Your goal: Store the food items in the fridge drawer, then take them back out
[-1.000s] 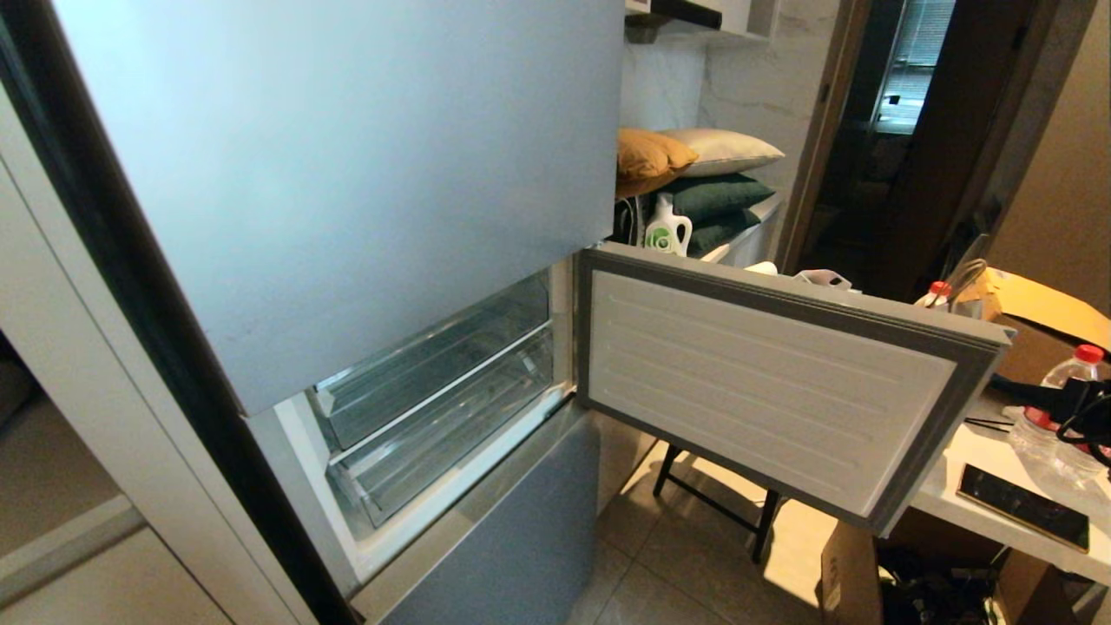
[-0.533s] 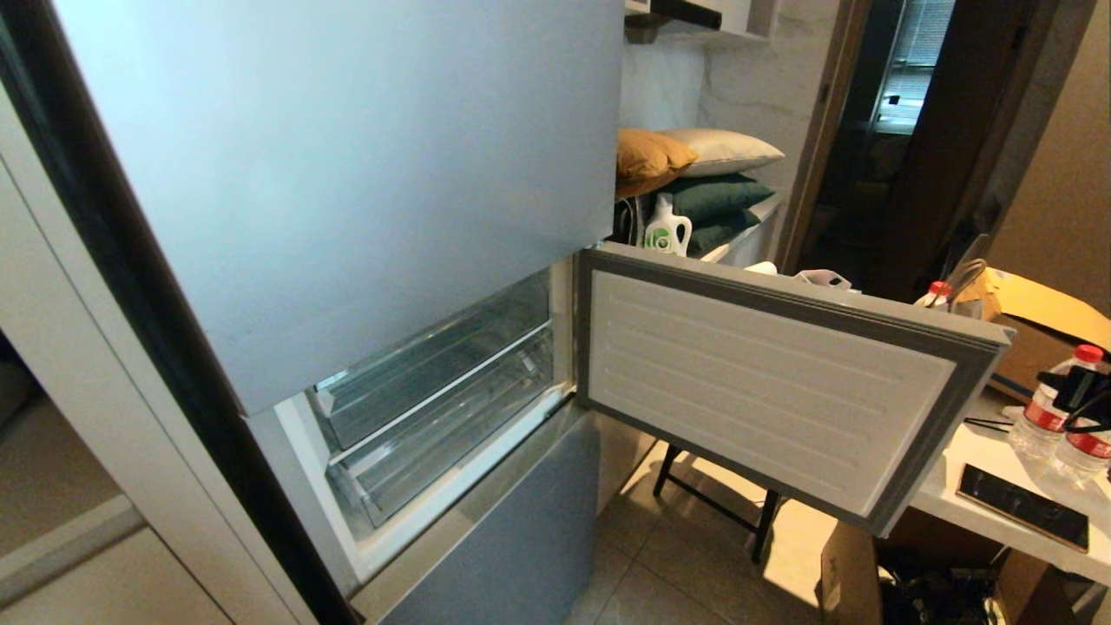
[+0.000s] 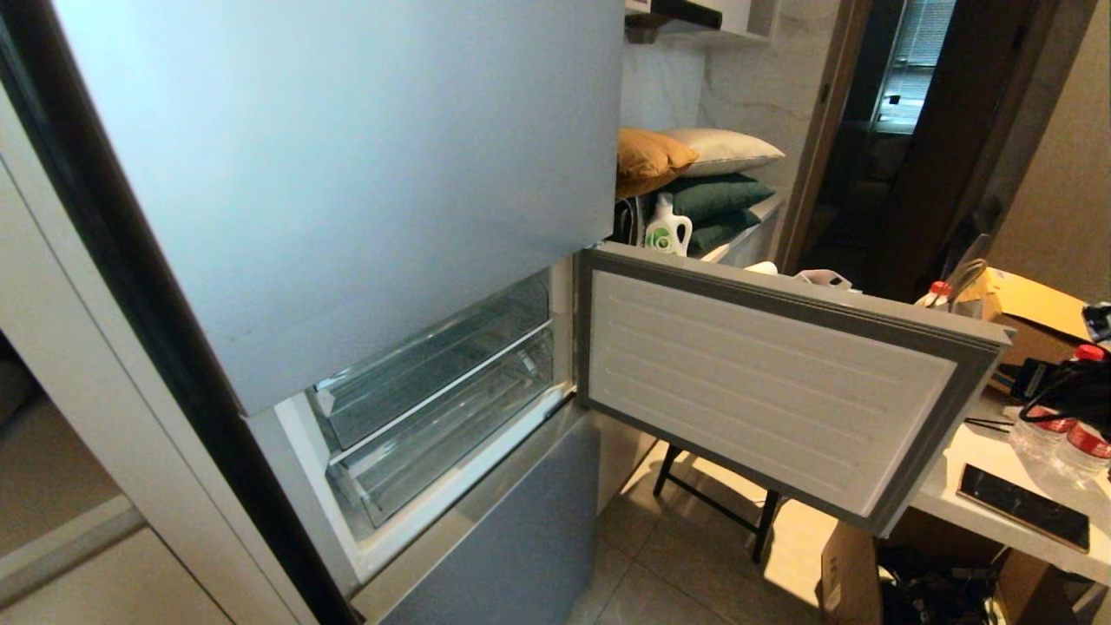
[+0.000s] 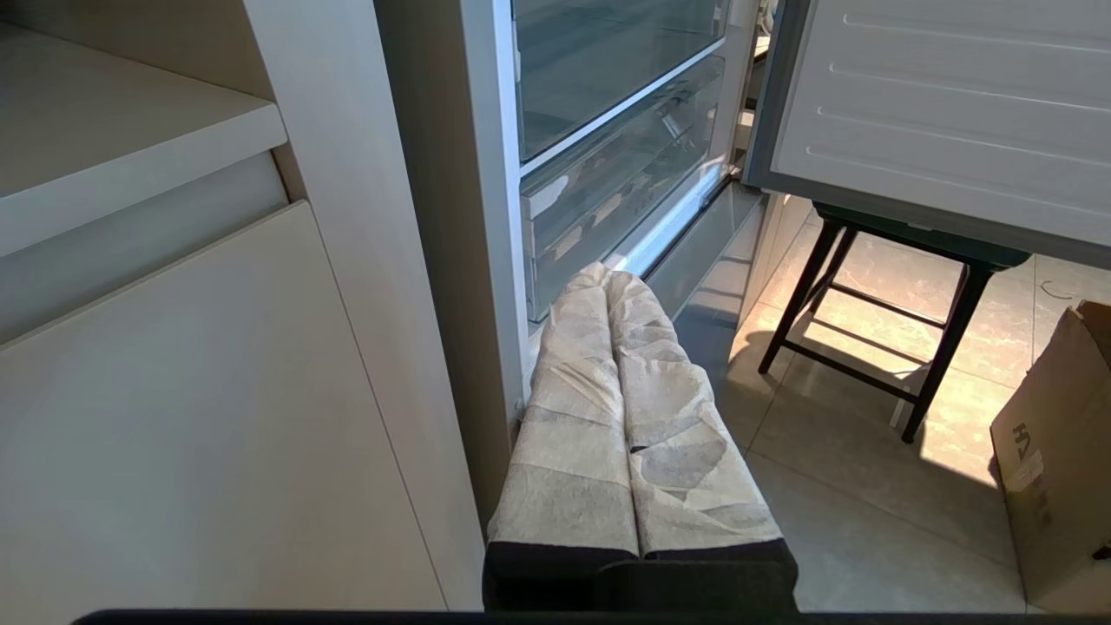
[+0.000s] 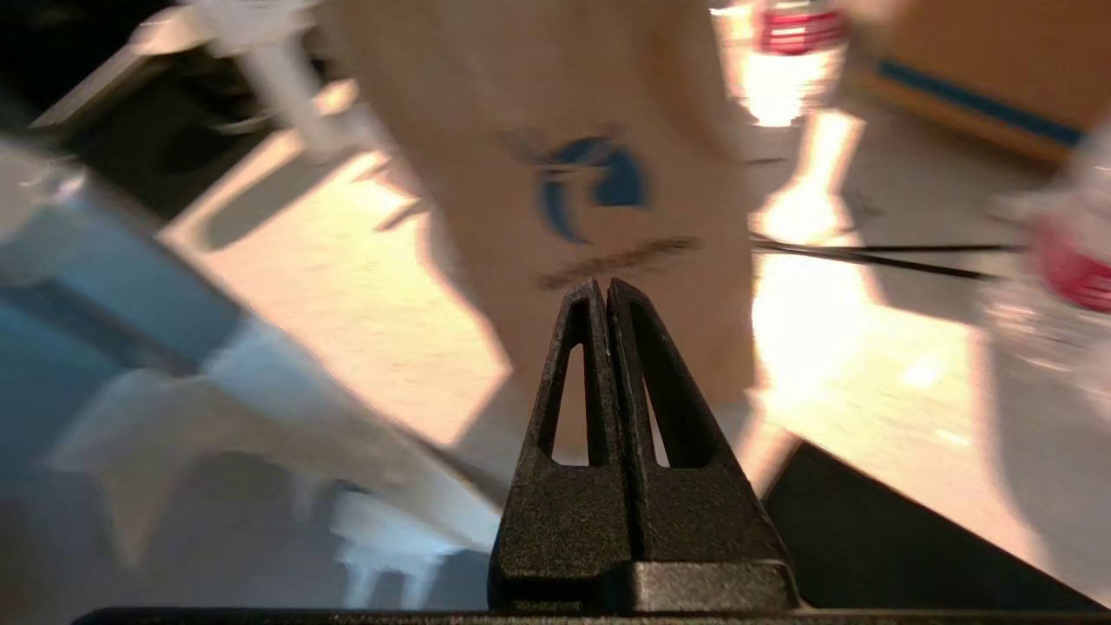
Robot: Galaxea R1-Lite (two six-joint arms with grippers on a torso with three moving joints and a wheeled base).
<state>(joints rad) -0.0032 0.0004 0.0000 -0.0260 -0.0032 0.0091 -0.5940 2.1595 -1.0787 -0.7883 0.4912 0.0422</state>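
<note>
The food items are out of view in every frame. The fridge drawer (image 3: 443,434), a clear bin, sits pushed in below a second clear bin (image 3: 425,356) in the open fridge compartment; it also shows in the left wrist view (image 4: 625,187). My left gripper (image 4: 608,273), its fingers wrapped in pale tape, is shut and empty, low beside the fridge's front edge. My right gripper (image 5: 606,286) is shut on nothing, above a white table near a brown paper bag (image 5: 590,174). In the head view the right arm (image 3: 1072,386) is only a dark shape at the right edge.
The compartment's door (image 3: 781,382) swings out to the right, over a black stool (image 3: 720,503). A white table (image 3: 972,469) at the right carries water bottles (image 3: 1085,443), a dark phone (image 3: 1022,506) and a cardboard box (image 3: 1033,321). Another carton (image 4: 1055,451) stands on the floor.
The right arm's dark shape has shifted upward at the right edge, over the bottles on the table. The fridge, its door and the drawers have stayed put.
</note>
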